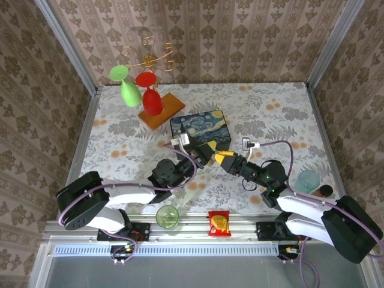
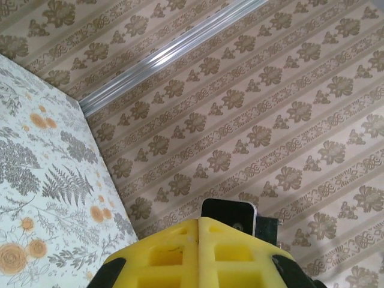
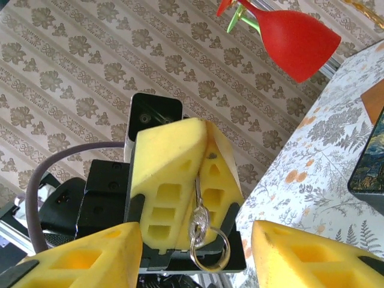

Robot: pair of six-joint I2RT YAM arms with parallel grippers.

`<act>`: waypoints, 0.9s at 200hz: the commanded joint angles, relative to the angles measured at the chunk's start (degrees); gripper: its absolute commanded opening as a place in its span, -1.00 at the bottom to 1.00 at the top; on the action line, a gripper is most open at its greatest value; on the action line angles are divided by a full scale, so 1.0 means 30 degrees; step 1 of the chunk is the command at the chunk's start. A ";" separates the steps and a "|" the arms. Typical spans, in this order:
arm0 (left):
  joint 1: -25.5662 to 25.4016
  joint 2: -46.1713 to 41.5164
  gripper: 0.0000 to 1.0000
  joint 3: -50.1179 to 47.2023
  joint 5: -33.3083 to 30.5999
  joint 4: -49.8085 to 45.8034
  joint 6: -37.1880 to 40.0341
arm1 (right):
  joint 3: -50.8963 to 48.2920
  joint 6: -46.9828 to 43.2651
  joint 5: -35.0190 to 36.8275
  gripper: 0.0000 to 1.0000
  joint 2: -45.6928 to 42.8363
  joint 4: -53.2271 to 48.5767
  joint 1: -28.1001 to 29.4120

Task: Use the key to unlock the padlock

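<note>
My left gripper point(image 1: 208, 153) hangs above the table's middle with its yellow fingers point(image 3: 171, 180) pressed together, shut on the key point(image 3: 198, 195). The key's thin metal blade sits in the seam between those fingers, and its head and a silver ring point(image 3: 210, 252) dangle below. In the left wrist view my left gripper point(image 2: 198, 227) shows no gap. My right gripper point(image 1: 224, 157) faces it tip to tip. It stands open point(image 3: 193, 243), one finger on each side of the ring and touching nothing. The padlock is out of view.
A blue painted box point(image 1: 200, 129) lies just behind the grippers. A red glass point(image 1: 151, 99) and a green glass point(image 1: 129, 90) hang over a wooden base point(image 1: 162, 111) at the back left. A green cup point(image 1: 167, 216), a snack packet point(image 1: 219, 223) and a teal cup point(image 1: 307, 180) stand near the front.
</note>
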 commanded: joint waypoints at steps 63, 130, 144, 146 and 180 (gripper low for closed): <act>-0.0487 -0.0581 -1.00 0.0660 -0.0838 0.1351 0.1301 | 0.1116 0.0001 0.0815 -0.44 0.0308 0.1565 0.0597; -0.0511 -0.0359 -1.00 0.0284 -0.0968 0.1438 0.0708 | 0.0892 -0.0360 0.1194 -0.87 -0.0255 0.1513 0.0663; -0.0508 -0.0418 -1.00 0.0254 -0.0964 0.1410 0.0849 | 0.0733 -0.0516 0.1283 -0.94 -0.0405 0.1506 0.0634; -0.0505 -0.0433 -1.00 0.0237 -0.0943 0.1402 0.0854 | 0.0709 -0.0540 0.1283 -0.95 -0.0420 0.1484 0.0634; -0.0424 -0.0500 -0.08 -0.0179 -0.1323 0.1178 0.0942 | 0.0536 -0.0626 0.0947 -1.00 -0.0669 0.0647 0.0355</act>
